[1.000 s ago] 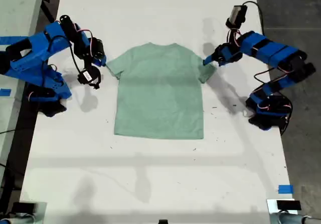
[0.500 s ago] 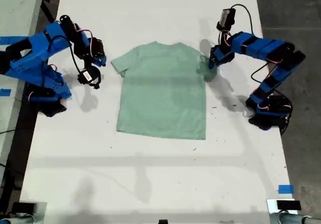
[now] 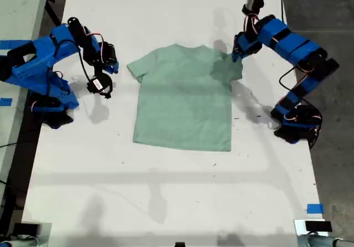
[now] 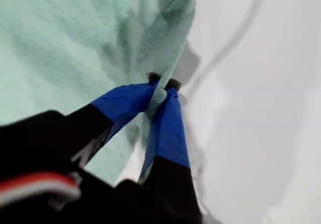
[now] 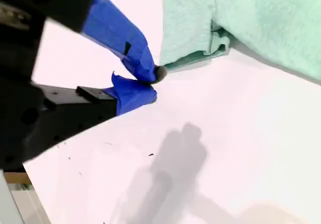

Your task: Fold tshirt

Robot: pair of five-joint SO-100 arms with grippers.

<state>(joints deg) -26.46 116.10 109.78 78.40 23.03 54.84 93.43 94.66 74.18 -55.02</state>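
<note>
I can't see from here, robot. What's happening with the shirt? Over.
My first gripper shut on pale mint-green cloth t-shirt sleeve. My second gripper shut, empty, beside other sleeve. Nothing blocking.

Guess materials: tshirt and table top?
Tshirt: looks like soft knit cloth, matte mint green; it creases and bunches where my first tool pinches the sleeve. Table: smooth, hard-looking white surface, slight sheen with soft shadows; laminate or painted board, cannot tell which.

Exterior overhead; both wrist views close, sharing tshirt (image 3: 183, 99).
</note>
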